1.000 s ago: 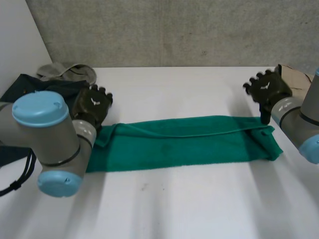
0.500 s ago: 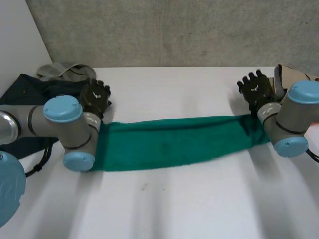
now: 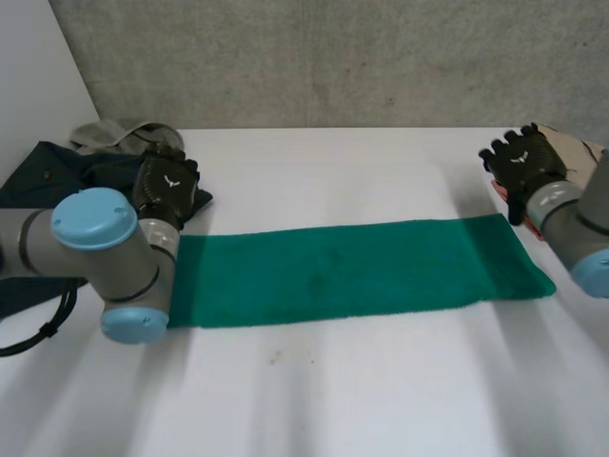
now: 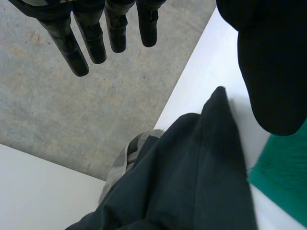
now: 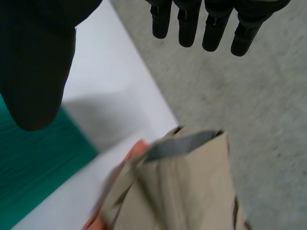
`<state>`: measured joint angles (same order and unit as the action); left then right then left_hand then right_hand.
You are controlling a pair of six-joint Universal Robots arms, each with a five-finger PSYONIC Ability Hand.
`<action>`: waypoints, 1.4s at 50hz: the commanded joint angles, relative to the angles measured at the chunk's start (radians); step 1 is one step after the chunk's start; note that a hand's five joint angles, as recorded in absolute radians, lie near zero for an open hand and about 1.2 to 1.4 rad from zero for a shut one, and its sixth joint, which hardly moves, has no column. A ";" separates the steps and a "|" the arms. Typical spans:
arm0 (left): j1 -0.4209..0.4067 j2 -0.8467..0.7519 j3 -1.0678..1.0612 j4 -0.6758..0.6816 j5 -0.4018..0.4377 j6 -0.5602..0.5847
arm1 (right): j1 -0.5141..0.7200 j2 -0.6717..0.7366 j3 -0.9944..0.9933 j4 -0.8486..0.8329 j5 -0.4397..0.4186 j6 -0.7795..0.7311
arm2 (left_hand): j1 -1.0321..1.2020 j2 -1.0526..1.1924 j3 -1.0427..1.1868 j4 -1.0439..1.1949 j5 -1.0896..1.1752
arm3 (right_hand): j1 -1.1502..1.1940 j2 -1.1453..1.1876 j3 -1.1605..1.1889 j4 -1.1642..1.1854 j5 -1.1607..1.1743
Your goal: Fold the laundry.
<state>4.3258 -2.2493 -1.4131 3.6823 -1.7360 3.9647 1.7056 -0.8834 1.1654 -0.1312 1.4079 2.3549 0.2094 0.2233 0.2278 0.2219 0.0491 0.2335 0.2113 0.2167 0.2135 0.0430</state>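
A long green towel lies flat across the middle of the white table, spread in one smooth strip. My left hand hovers open just past the towel's left end, its straight fingers and thumb apart and holding nothing. My right hand is open above the table just beyond the towel's right end, with its fingers spread and empty. A corner of the green towel shows beside the left thumb, and the towel's other end lies under the right thumb.
A dark navy garment with a grey-green cloth behind it is heaped at the table's far left, under the left hand. Beige cloth over something pink lies at the far right edge. A concrete wall stands behind the table.
The towel, bunched and folded along its far edge a second ago, now lies flat and wider. Both hands moved back outward, past its ends, after swinging inward.
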 commanded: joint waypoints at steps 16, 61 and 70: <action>-0.072 0.329 -0.333 -0.019 0.012 -0.246 | -0.205 -0.295 0.519 0.035 -0.190 0.018 | 0.030 0.017 0.012 0.018 0.016 | 0.186 0.208 0.203 0.206 0.202; -0.075 0.447 -0.385 -0.076 0.007 -0.257 | -0.178 -0.465 0.513 -0.172 -0.056 0.030 | 0.019 0.005 0.000 0.006 0.005 | 1.163 1.185 1.180 1.183 1.179; -0.077 0.487 -0.403 -0.077 0.006 -0.266 | 0.357 -0.369 0.484 -0.286 -0.106 0.049 | 0.019 0.005 0.000 0.006 0.005 | 1.163 1.185 1.180 1.183 1.179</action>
<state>4.2514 -1.7824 -1.8027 3.6046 -1.7295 3.7061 1.7457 -1.3427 1.6681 -0.3549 1.3283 2.4158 0.2062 0.2234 0.2278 0.2213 0.0491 1.1088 1.1788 1.1917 1.2006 0.9830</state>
